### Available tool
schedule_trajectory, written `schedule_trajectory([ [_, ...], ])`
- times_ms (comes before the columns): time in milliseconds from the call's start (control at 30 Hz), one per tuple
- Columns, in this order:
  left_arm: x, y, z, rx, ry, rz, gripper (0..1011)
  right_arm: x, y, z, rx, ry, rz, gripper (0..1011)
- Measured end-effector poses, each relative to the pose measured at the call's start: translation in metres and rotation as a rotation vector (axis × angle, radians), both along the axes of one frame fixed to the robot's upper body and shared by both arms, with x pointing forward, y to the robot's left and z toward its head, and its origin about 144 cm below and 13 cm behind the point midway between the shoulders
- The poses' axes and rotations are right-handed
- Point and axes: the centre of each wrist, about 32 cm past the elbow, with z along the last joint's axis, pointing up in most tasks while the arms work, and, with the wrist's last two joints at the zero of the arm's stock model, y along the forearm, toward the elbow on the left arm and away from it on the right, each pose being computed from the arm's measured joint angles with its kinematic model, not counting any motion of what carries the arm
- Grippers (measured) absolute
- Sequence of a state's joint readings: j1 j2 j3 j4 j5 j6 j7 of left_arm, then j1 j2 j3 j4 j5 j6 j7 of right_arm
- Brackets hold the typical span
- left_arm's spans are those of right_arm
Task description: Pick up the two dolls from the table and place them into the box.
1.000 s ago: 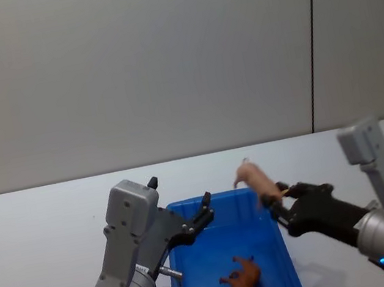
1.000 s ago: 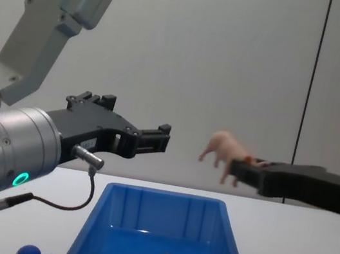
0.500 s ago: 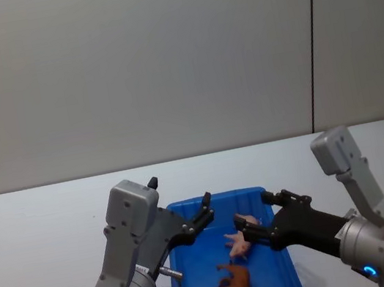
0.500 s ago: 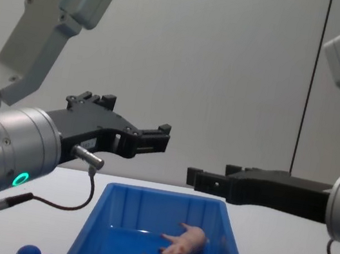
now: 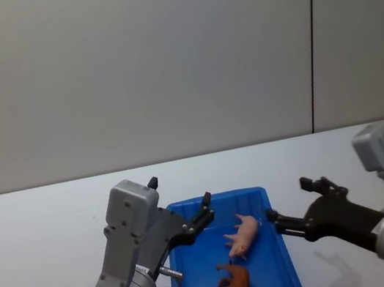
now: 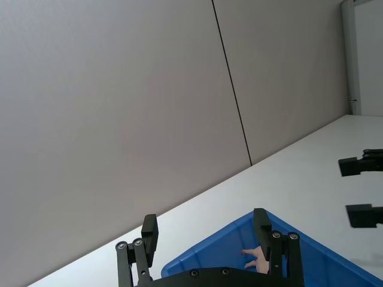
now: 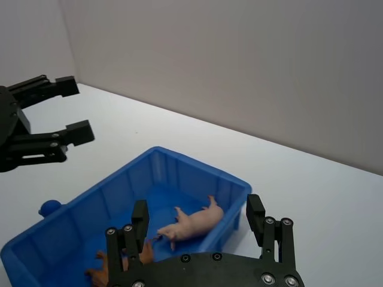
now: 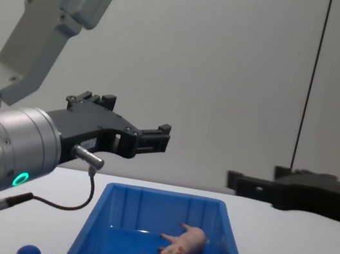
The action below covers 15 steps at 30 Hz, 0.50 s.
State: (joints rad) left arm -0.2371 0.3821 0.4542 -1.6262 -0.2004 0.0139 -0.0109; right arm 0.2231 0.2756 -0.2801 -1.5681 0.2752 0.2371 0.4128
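Head view: pink pig (image 5: 242,235) lies in the box (image 5: 201,279), left of the wide-open right pincer (image 5: 286,199).

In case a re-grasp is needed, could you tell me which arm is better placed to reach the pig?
Right, probably: the right gripper is open beside the box, facing the pig nearby; the left gripper, also open, hovers higher over the box's left side.

The left arm rises from the lower left, its grey forearm angled up and forward. The left pincer (image 5: 205,212) (image 8: 162,137) (image 6: 204,230) points toward the robot's right, its black fingers spread apart. The right arm reaches in from the lower right, held roughly level. The right pincer (image 5: 289,201) (image 8: 254,175) (image 7: 197,215) points inward toward the left one, fingers likewise spread wide. The two tips stand apart.
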Motion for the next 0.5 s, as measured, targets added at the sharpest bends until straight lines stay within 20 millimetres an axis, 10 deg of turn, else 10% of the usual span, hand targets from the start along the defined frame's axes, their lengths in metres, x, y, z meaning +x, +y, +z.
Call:
schedule_trajectory([
  [500,0.0,0.0,0.0,0.004,0.001,0.001,1001,-0.014,-0.031,-0.006,-0.006,-0.018,-0.07,1001],
])
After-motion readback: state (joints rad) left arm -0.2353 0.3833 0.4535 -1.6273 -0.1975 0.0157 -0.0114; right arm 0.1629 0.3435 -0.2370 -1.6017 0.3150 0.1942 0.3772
